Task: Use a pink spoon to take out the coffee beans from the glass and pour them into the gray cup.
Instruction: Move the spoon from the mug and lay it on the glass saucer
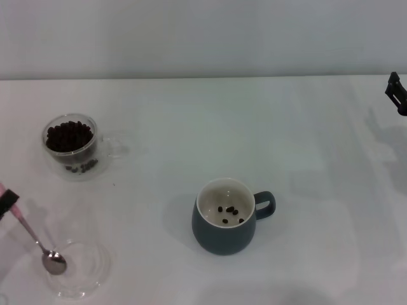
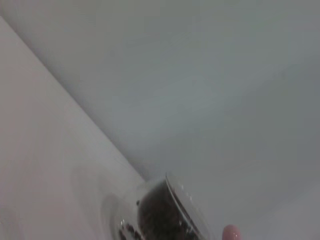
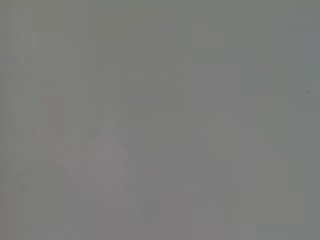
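Note:
The glass [image 1: 71,147] stands at the left of the white table, holding a heap of coffee beans [image 1: 68,135]. It also shows in the left wrist view [image 2: 170,215]. The gray cup [image 1: 224,229] stands in the middle, handle to the right, with a few coffee beans [image 1: 230,214] on its cream bottom. My left gripper [image 1: 7,203] is at the left edge, shut on the handle of the pink spoon [image 1: 35,238]. The spoon slants down, and its metal bowl [image 1: 54,262] is over the clear saucer [image 1: 86,279] and looks empty. The handle's pink tip shows in the left wrist view [image 2: 231,233].
My right gripper [image 1: 397,93] is parked at the far right edge, only partly in view. The right wrist view shows only plain grey. A pale wall runs along the table's far edge.

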You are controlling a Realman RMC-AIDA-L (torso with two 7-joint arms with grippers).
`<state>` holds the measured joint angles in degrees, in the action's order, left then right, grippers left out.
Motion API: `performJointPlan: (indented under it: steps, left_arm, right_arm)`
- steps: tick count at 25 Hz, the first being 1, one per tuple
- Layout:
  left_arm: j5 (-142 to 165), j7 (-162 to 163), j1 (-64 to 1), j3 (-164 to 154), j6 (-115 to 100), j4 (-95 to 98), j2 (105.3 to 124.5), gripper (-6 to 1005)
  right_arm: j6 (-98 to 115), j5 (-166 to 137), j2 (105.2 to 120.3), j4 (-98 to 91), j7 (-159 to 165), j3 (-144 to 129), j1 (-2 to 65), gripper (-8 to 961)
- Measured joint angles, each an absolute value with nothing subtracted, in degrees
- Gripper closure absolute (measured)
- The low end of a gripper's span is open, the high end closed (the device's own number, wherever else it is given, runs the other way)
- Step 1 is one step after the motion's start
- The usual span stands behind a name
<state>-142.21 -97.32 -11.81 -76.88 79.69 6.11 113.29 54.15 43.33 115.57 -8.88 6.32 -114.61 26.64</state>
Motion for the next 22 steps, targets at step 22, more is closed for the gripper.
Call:
performJointPlan:
  steps: [22]
  left_arm:
    - [-136.00,-104.75,-15.82,-76.90,73.37,6.33,115.33,869]
  right_arm:
    - [53.87,43.33,115.66,-8.96,6.32,-115.14,27.13,79]
